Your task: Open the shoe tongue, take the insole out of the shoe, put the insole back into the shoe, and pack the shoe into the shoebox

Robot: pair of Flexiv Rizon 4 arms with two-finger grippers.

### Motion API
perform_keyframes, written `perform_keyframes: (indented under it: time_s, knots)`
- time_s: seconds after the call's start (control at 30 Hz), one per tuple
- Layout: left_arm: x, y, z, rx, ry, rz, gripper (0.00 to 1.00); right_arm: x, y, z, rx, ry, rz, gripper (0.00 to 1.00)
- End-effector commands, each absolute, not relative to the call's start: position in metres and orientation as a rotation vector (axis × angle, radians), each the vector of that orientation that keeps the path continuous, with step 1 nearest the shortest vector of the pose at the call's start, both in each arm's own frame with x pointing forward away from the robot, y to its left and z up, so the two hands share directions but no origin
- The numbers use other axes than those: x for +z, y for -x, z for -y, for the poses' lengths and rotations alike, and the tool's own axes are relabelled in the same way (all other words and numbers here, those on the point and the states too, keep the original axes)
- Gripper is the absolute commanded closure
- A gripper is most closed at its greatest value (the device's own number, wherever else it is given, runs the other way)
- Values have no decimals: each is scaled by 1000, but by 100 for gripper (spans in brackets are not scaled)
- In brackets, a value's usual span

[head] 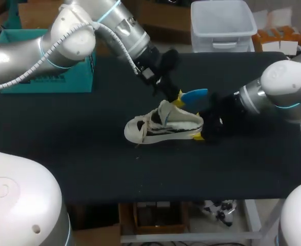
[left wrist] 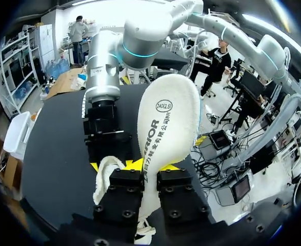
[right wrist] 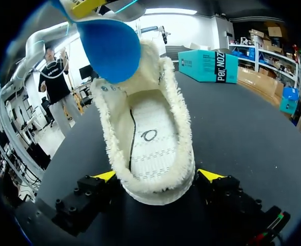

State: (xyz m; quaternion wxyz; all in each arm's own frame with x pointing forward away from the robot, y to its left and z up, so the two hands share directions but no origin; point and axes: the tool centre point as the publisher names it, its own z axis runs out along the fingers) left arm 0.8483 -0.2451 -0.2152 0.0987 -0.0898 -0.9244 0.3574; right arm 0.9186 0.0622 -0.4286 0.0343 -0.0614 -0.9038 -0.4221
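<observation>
Shoe (head: pixel 163 127) mid-bench in the head view, cream with dark stripes, toe to the left, heel to the right, tongue (head: pixel 165 111) standing up. Left arm (head: pixel 88 36) comes in from the far left. Its jaws are just beyond the shoe's opening and clamped on the insole (head: pixel 195 95), which shows its blue underside and is lifted clear of the shoe. Right arm (head: pixel 283 89) comes in from the right, its jaws at the heel. Teal shoebox (head: pixel 47 77) sits at the far left of the bench (head: pixel 88 164), well apart from the shoe.

Over to the left wrist view: jaws closed on the narrow middle of the insole, its cream top side facing the camera and its wide end pointing away from the fingers. A fleecy edge of the shoe shows just beside and under the jaws, and the right arm stands straight ahead.

Right wrist view now: the shoe lies lengthwise ahead, fleece lining and inner sole bed open to view. The heel is between the yellow tips, but the jaws are wide open, not clamped on the heel. Insole hangs above the shoe, out of it, with the shoebox on the bench beyond.
</observation>
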Motion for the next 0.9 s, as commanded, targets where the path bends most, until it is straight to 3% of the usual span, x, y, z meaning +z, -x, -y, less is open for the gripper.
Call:
perform_keyframes:
  time_s: [0.03, 0.43, 0.9]
  knots:
    - [-198, -851, 230, 1109, 360, 2619, 100, -408, -909, -49, -1183, 230, 2825, 0]
    - [-154, -842, 194, 1237, 592, 2332, 100, -340, -920, -27, -775, 303, 2965, 0]
    - [-164, -846, 119, 1286, 476, 2397, 100, -315, -937, -72, -344, 341, 3026, 0]
